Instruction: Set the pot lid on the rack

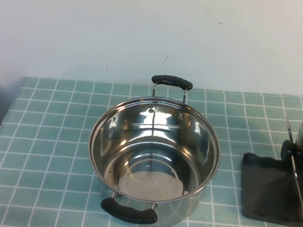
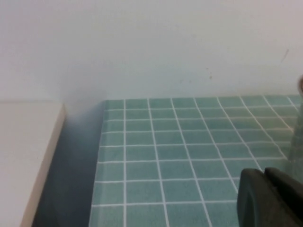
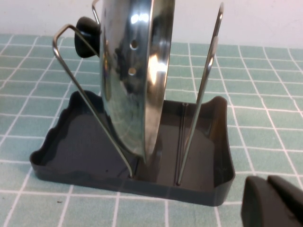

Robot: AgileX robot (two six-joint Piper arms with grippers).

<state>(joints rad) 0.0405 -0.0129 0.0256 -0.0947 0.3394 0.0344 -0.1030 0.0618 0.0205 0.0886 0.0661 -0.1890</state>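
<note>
Pot lid [image 3: 137, 80] standing on edge in the rack [image 3: 61, 156], between its wire uprights, right of the open pot [image 1: 153, 160] on the tiled bench [image 1: 44, 151]. Right gripper [image 3: 274, 203] low beside the rack, left gripper [image 2: 270, 198] over bare tiles; both jaws shut and empty.

A steel pot [image 1: 153, 160] stands open on the green-tiled tabletop [image 1: 44, 151], one black handle at twelve o'clock, the other at six o'clock.
</note>
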